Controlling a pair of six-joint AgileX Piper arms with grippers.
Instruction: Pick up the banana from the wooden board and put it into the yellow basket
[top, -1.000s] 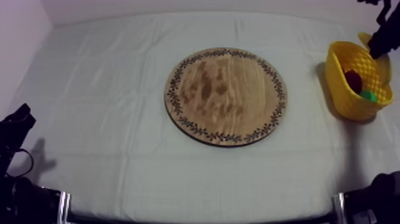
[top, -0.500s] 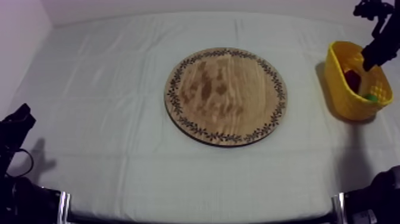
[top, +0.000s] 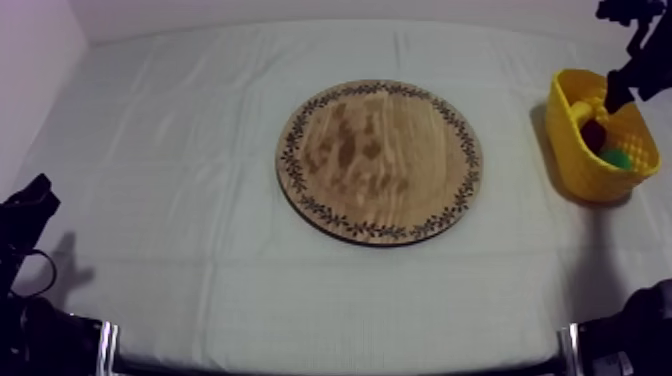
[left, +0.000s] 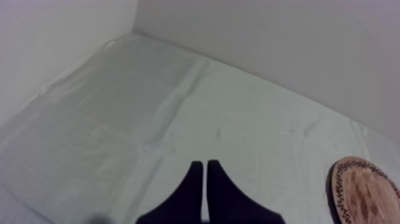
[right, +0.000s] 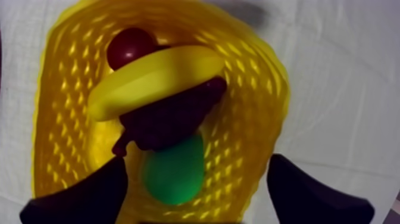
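My right gripper (right: 196, 164) has shifted above the yellow basket (right: 250, 137) at the far right of the desk (top: 180, 150), and its jaws now stand apart. The banana (right: 158, 77) lies inside, across the grapes (right: 169, 119), with the small red fruit (right: 131, 46) and the pear (right: 175, 170), so the task seems done. The wooden board (top: 380, 160) is bare; the jaws of my left gripper (left: 205, 173) are together.

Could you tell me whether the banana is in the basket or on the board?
In: the banana lies atop other fruit inside the yellow basket.
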